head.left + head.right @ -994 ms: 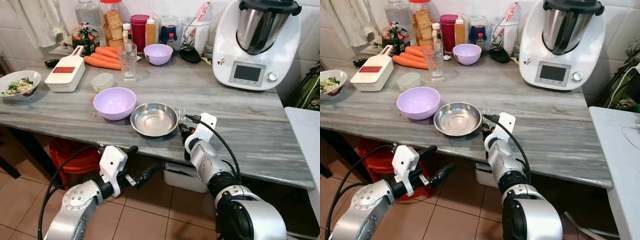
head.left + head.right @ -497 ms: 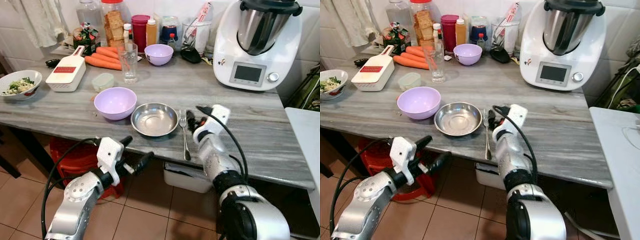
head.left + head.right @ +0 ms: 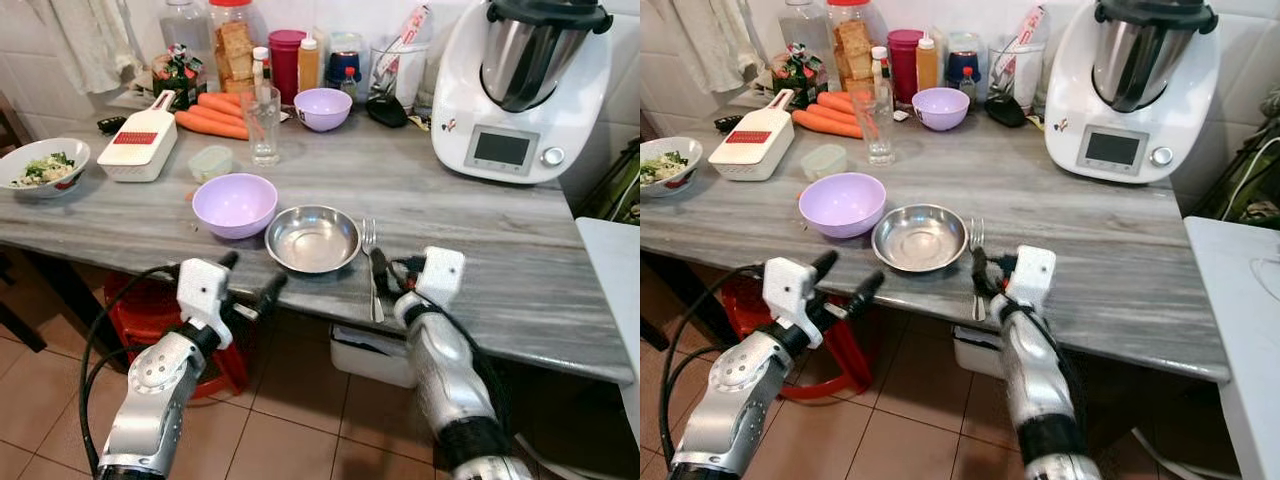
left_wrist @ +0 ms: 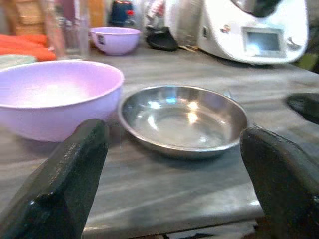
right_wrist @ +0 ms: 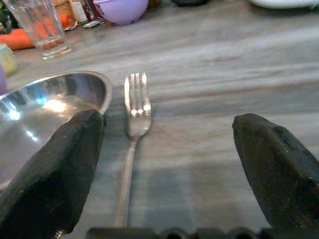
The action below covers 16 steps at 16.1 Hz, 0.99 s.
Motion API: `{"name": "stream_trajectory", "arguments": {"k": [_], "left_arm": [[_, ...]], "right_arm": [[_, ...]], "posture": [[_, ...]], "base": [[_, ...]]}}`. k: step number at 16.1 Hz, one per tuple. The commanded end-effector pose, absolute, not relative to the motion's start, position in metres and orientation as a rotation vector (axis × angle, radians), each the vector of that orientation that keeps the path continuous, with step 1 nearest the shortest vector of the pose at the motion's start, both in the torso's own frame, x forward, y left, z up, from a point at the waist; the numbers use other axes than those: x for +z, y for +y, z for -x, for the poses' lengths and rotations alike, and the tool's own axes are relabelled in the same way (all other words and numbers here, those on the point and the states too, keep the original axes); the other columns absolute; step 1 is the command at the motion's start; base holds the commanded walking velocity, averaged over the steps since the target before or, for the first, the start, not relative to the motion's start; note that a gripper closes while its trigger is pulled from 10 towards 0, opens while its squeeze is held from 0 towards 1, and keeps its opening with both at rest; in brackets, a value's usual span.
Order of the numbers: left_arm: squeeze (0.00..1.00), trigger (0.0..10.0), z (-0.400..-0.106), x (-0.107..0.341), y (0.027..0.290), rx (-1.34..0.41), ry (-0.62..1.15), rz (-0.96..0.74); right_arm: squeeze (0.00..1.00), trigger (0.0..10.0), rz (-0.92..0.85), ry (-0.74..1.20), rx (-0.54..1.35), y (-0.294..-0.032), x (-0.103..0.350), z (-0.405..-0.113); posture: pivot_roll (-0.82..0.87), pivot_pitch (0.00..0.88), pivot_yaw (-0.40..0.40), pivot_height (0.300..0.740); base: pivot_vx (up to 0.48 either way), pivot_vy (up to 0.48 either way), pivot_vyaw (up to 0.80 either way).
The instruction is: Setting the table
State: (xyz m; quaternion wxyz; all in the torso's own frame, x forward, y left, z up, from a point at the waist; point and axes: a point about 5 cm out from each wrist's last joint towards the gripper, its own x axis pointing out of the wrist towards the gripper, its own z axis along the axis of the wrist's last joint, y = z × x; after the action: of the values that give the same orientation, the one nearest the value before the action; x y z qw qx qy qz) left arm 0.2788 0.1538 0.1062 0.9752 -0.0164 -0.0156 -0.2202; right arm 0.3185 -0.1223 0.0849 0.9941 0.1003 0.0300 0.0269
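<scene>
fork (image 3: 371, 266) flat beside steel bowl (image 3: 313, 238), handle partly behind wide-spread right tool (image 3: 386, 274), left tool (image 3: 248, 283) wide too

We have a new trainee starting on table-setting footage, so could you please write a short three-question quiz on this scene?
1. True or false: the silver metal fork lies on the robot's right of the round steel bowl.
2. What stands beside the steel bowl on its other side? A) clear drinking glass B) large lilac plastic bowl C) white grater
3. Fill in: the right gripper is ___.

Key: 1 true; 2 B; 3 open
</scene>
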Motion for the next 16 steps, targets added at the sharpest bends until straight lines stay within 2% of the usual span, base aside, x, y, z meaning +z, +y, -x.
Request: {"name": "stream_trajectory", "arguments": {"k": [1,4,9,16], "left_arm": [[0.00,10.0,-0.279,0.106,0.157,-0.404,-0.037,0.019],[0.00,10.0,-0.278,0.104,0.155,-0.391,-0.043,0.028],[0.00,10.0,-0.280,0.104,0.156,-0.364,-0.049,0.027],[0.00,10.0,-0.276,0.096,0.157,-0.378,-0.005,0.039]], "right_arm": [[1.00,10.0,-0.146,0.020,0.050,-0.129,0.090,-0.314],[1.00,10.0,-0.095,0.007,0.048,-0.140,0.090,-0.300],[1.00,10.0,-0.168,0.015,0.224,-0.124,0.092,-0.268],[1.00,10.0,-0.158,0.115,0.307,-0.124,0.079,-0.251]], "posture": [[0.04,0.000,0.012,0.740],[0.03,0.000,0.011,0.740],[0.02,0.000,0.014,0.740],[0.02,0.000,0.013,0.740]], "base": [[0.000,0.000,0.00],[0.000,0.000,0.00],[0.000,0.000,0.00],[0.000,0.000,0.00]]}}
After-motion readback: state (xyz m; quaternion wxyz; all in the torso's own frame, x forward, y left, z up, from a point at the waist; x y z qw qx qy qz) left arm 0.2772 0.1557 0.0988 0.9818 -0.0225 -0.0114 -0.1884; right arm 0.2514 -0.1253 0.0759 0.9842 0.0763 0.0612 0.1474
